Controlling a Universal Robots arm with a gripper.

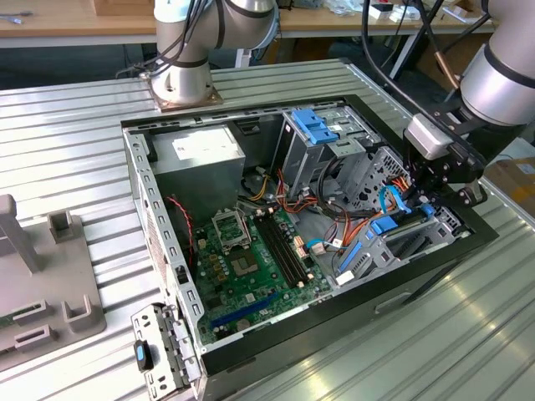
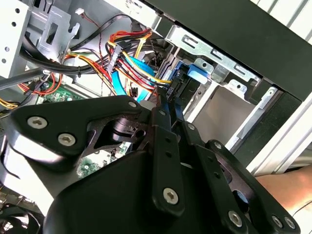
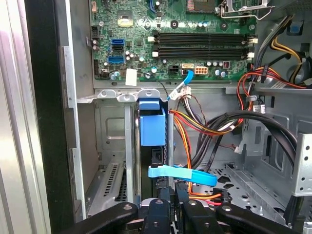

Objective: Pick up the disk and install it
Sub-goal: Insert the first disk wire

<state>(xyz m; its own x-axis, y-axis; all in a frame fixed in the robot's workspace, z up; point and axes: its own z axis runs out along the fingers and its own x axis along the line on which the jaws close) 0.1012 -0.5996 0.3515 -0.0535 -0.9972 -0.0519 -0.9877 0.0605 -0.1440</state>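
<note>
Fixture block (image 1: 50, 284): sitting at the exterior view's far left on the ribbed metal table (image 1: 75, 109), well apart from the computer.

Side panel piece (image 1: 159, 351): lying at the near left corner of the case, carrying a small blue tab (image 1: 144, 354).

Computer case (image 1: 167, 242): lying open on its side in the middle of the table, showing its insides.

Power box (image 1: 205, 154): sitting in the far left corner of the case, grey with a white sticker.

Circuit board (image 1: 251, 259): lying flat on the case floor, just right of the left wall, with dark memory slots running along it.

Cables (image 1: 334, 234): trailing in red, orange, yellow and black between the board and the drive bays.

Disk (image 3: 152, 127): standing on edge in the drive bay at the exterior view's right end of the case, its blue carrier showing in the first wrist view between the metal bay walls.

Gripper (image 3: 170, 197): reaching down into that bay at the right, its black fingers (image 3: 158, 214) sitting close together and pinching the edge of the disk.

Arm (image 1: 501, 75): coming in from the far right, over the case rim.
</note>
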